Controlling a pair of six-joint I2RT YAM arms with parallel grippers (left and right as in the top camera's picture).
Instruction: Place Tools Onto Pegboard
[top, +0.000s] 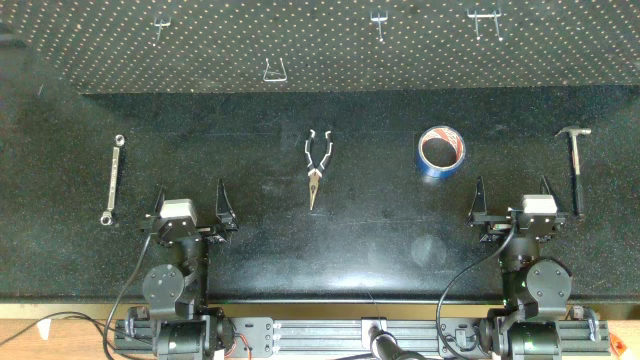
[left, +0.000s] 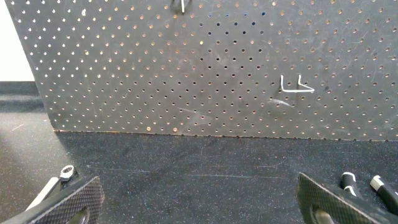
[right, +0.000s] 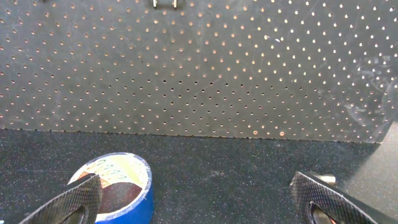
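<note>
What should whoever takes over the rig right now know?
Left gripper: open, empty, raised near its base, right of the wrench.
Right gripper: open, empty, between the blue tape roll and the hammer.
Pliers lie mid-table.
Done: nothing; the pegboard hooks are bare.
Left: hang all four items.

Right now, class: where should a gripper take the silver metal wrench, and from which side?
Probably mid-shaft on the silver metal wrench, from above with the left gripper, open nearby: it lies flat on the black mat, its slim straight shaft narrower than both ends.
</note>
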